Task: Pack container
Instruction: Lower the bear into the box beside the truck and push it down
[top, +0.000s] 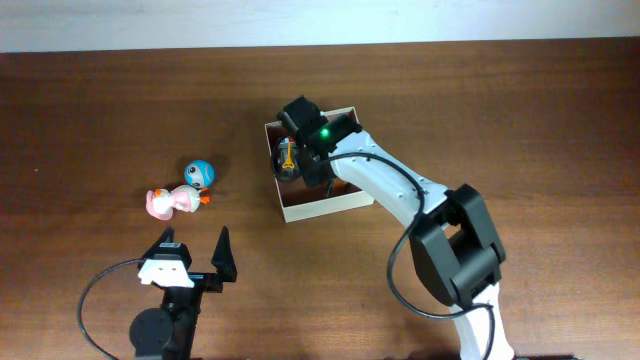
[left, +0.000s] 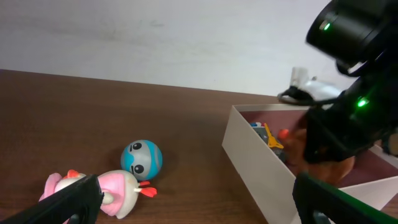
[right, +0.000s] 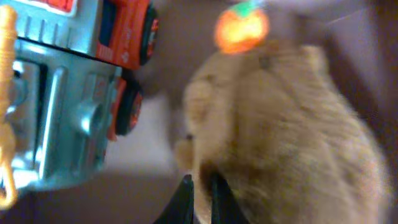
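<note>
The container (top: 322, 212) is a square cream box with a pink-brown inside, at the table's middle. My right gripper (top: 296, 166) is down inside it near its middle. In the right wrist view its fingers (right: 200, 184) are nearly closed on the edge of a tan plush toy (right: 286, 124). A silver and orange toy truck (right: 68, 93) lies next to the plush in the box. My left gripper (top: 196, 252) is open and empty near the front edge. The left wrist view shows the box wall (left: 261, 163) to the right of its jaws (left: 196, 208).
A round blue penguin toy (top: 200, 174) and a pink and white duck toy (top: 170, 201) lie on the table left of the box, just beyond my left gripper. Both show in the left wrist view: the blue toy (left: 142, 158) and the pink toy (left: 118, 190).
</note>
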